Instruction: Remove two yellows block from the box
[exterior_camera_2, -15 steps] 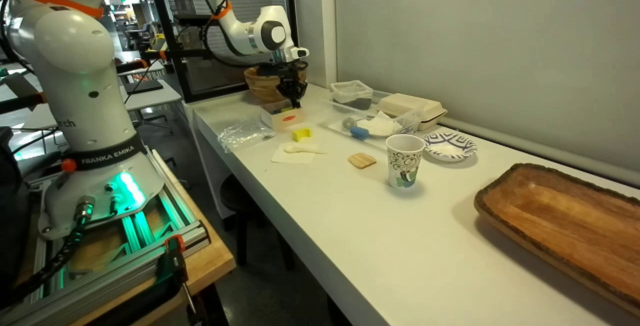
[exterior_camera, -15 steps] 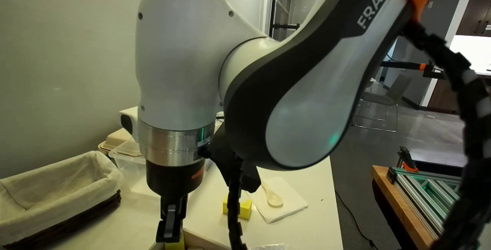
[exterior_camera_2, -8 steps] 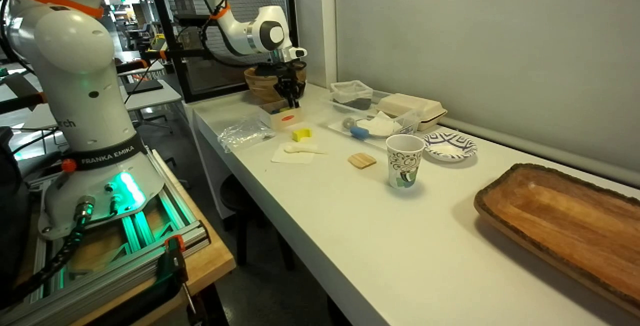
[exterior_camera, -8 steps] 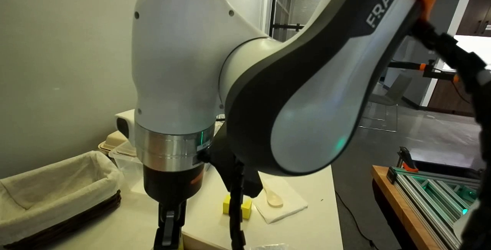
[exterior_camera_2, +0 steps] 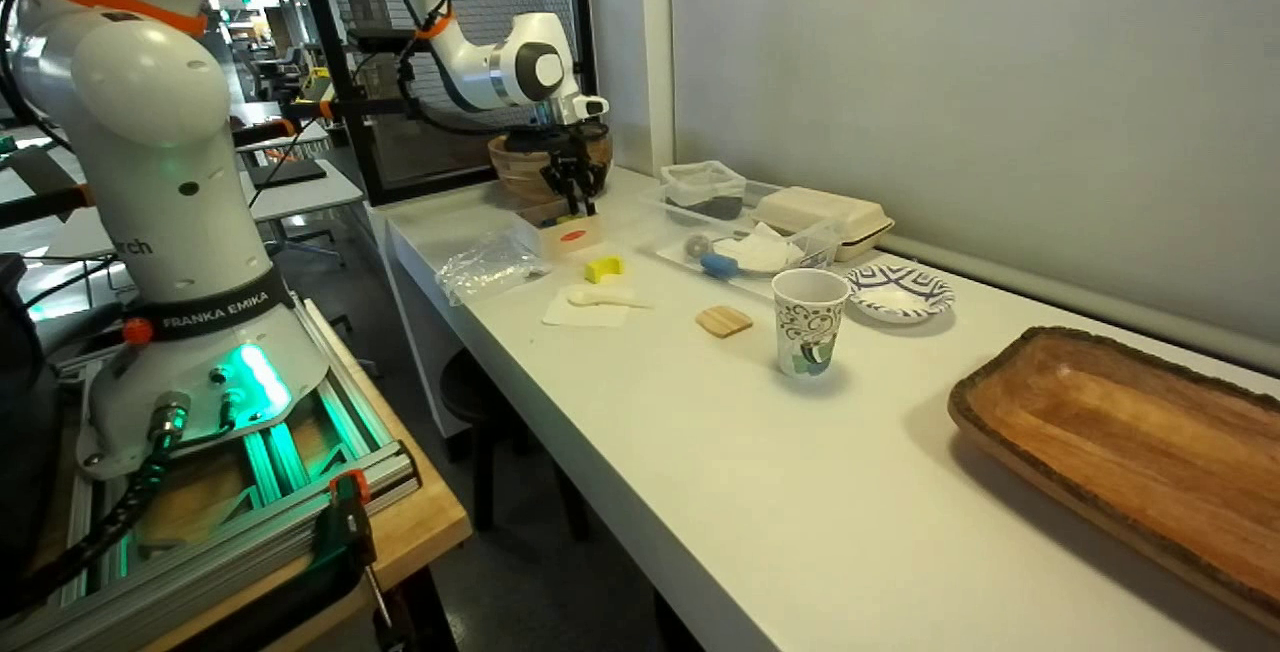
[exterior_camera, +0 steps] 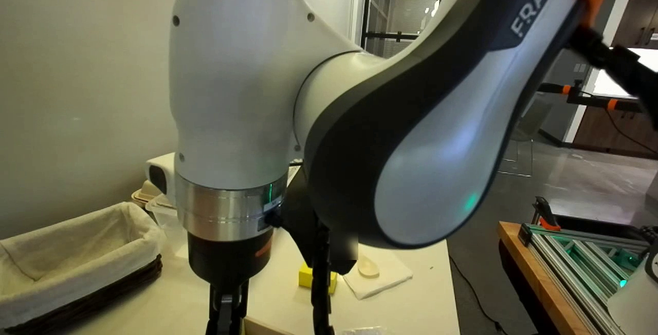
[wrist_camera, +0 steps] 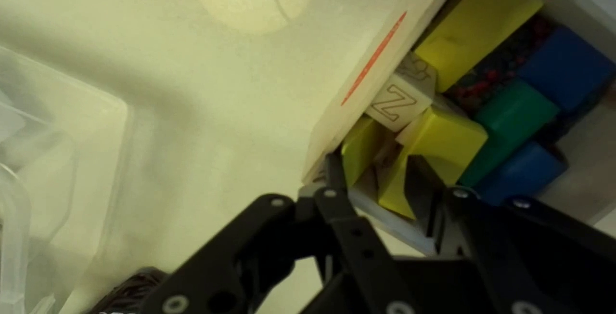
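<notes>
The tan box (exterior_camera_2: pixel 578 236) stands at the table's far end; in an exterior view only its rim (exterior_camera: pixel 263 328) shows. In the wrist view its wall (wrist_camera: pixel 365 80) has a red mark. Inside lie a long yellow block (wrist_camera: pixel 476 25), a yellow block (wrist_camera: pixel 447 143) near my jaws and a yellow piece (wrist_camera: pixel 358 145) by the wall; I cannot tell if the latter two are one block. My gripper (wrist_camera: pixel 378 172) is open, one finger at the box corner, the other over the nearer yellow block. It also shows in an exterior view (exterior_camera_2: pixel 582 204). Another yellow block (exterior_camera_2: pixel 603 270) lies on the table.
Green (wrist_camera: pixel 515 121) and blue blocks (wrist_camera: pixel 568 68) and a letter block (wrist_camera: pixel 402 97) share the box. Around it are a plastic bag (exterior_camera_2: pixel 490 267), a napkin (exterior_camera_2: pixel 590 315) with a spoon, a wooden bowl (exterior_camera_2: pixel 520 172), a clear tub (exterior_camera_2: pixel 690 257) and a paper cup (exterior_camera_2: pixel 808 322).
My gripper has moved slightly left in both exterior views. The box has shifted slightly along with it. The yellow block on the table has not moved.
</notes>
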`<state>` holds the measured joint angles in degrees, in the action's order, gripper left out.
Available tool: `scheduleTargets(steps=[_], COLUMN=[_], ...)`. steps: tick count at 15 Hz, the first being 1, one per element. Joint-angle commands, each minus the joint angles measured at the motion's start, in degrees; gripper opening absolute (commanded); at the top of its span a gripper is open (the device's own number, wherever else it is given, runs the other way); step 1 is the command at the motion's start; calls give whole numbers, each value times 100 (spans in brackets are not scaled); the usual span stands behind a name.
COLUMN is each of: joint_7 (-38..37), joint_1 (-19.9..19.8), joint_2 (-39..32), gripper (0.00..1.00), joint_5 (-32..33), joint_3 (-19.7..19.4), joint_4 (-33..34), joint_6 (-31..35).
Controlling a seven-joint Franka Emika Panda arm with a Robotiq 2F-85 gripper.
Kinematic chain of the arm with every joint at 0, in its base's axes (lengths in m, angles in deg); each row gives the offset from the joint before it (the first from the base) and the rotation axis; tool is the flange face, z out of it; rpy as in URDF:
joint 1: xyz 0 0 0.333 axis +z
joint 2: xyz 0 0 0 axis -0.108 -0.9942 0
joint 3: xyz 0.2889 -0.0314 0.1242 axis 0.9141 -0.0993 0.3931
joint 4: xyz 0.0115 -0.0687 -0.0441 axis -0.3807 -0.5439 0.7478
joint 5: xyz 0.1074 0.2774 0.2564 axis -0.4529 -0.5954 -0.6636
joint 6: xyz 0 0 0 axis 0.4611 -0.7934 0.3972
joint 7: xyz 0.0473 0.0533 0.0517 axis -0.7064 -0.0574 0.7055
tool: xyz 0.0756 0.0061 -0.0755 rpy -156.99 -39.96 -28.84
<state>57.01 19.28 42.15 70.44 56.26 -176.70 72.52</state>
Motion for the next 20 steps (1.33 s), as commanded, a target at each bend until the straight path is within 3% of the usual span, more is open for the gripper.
scheduleTargets(steps=[1, 6, 9, 10, 11, 15, 16, 17, 20], joint_7=[-112, -125, -153, -163, -170, -183, -182, -191, -165], joint_1=[117, 199, 247, 257, 266, 252, 241, 234, 188], joint_2=[-10, -5, 28, 47, 61, 109, 129, 143, 169], gripper=[41, 39, 47, 46, 52, 58, 67, 64, 71], joint_5=[62, 71, 75, 73, 75, -7, -35, -55, -155], joint_3=[17, 36, 40, 40, 40, 97, 128, 150, 256], joint_4=[-47, -53, -85, -95, -106, -158, -181, -187, -205], joint_6=[-157, -197, -220, -228, -221, -238, -219, -215, -220])
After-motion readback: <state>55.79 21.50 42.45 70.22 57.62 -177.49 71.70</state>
